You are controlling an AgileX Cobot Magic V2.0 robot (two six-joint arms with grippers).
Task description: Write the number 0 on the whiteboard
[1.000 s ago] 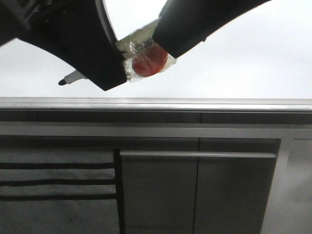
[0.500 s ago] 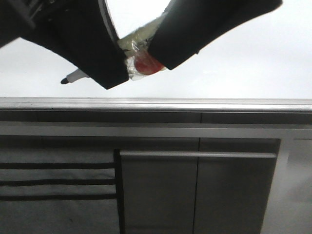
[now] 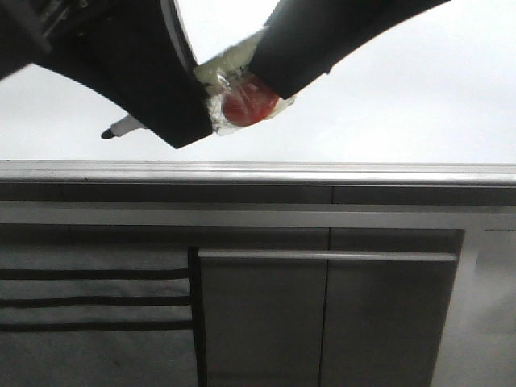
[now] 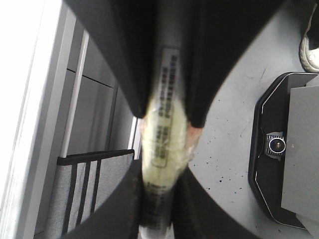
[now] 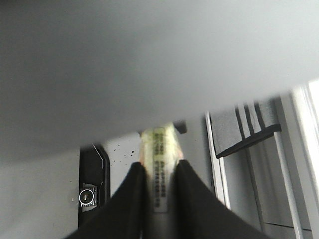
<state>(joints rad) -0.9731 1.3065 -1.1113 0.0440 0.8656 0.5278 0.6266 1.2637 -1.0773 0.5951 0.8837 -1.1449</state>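
Observation:
The whiteboard (image 3: 403,105) fills the upper half of the front view, with its grey metal rim (image 3: 322,171) below it. No number 0 shows on it. A marker pen (image 3: 122,126) points left, and its black tip (image 3: 106,135) is in front of the board. Its body is wrapped in yellowish tape with a red patch (image 3: 242,105). My left gripper (image 3: 189,121) is shut on the marker (image 4: 162,124). My right gripper (image 3: 274,76) is shut on the same marker (image 5: 158,149) from the other side. The grippers hide the middle of the pen.
Dark grey cabinet panels (image 3: 322,322) with a metal handle bar (image 3: 322,255) stand below the board. A grey fabric piece with black stripes (image 3: 89,314) hangs at the lower left. The wrist views show a black device (image 4: 284,149) on a speckled grey floor (image 4: 229,164).
Half a second ago my right gripper sat open over the red patch. It has since closed on the marker. The marker tip has hardly moved.

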